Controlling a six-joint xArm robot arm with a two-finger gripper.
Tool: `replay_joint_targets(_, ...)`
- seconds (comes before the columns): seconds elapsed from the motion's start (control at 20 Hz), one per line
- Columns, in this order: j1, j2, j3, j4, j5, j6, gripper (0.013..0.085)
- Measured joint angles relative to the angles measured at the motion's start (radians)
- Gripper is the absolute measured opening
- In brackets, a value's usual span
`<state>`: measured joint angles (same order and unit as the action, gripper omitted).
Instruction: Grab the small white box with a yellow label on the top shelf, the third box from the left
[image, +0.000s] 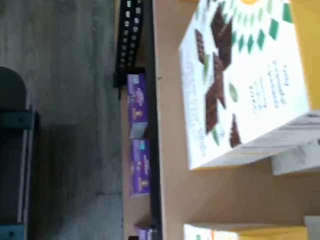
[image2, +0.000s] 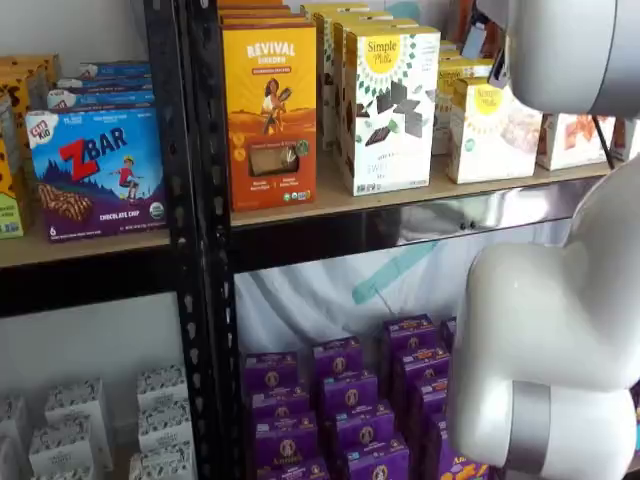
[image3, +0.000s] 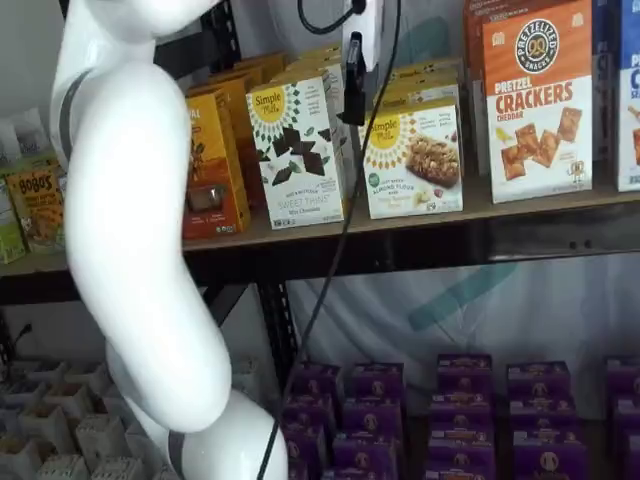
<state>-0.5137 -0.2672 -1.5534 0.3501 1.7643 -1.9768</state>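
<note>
Small white box (image3: 413, 158) with its yellow sunburst label stands untouched on the top shelf (image3: 400, 222), between the taller chocolate-print carton (image3: 298, 150) and the cracker carton (image3: 537, 98). I judge this the approach step: next, lining up on the box. White arm (image3: 135, 230) rises in front; gripper (image3: 354, 85) hangs just beside the box, side-on, jaws evidently apart, holding nothing.

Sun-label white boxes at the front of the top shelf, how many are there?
2: the taller carton with chocolate shapes, and the small white box just right of it. More behind may be hidden.
</note>
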Motion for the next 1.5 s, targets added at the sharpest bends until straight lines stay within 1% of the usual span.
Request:
replay_joint_targets(0.15,0.012,0.010,0.003,-0.015,-0.031,0.001,0.0850)
replay_joint_targets(0.3,0.027,0.011,0.027,-0.039,-0.083,-0.002,0.0850)
replay_joint_targets(0.4,0.039,0.018,0.038,-0.066,-0.106,-0.004,0.0850)
replay_joint_targets(0.6,0.050,0.033,0.057,-0.108,-0.136,-0.011,0.0850)
replay_joint_targets(0.7,0.052,0.039,0.058,-0.119,-0.137,-0.012,0.0850)
replay_joint_targets(1.0,0.064,0.039,0.106,-0.165,-0.195,-0.019,0.0850)
replay_joint_targets(1.15,0.069,0.037,0.126,-0.174,-0.214,-0.018,0.0850)
replay_joint_targets(1.5,0.072,0.041,0.139,-0.177,-0.221,-0.018,0.0850)
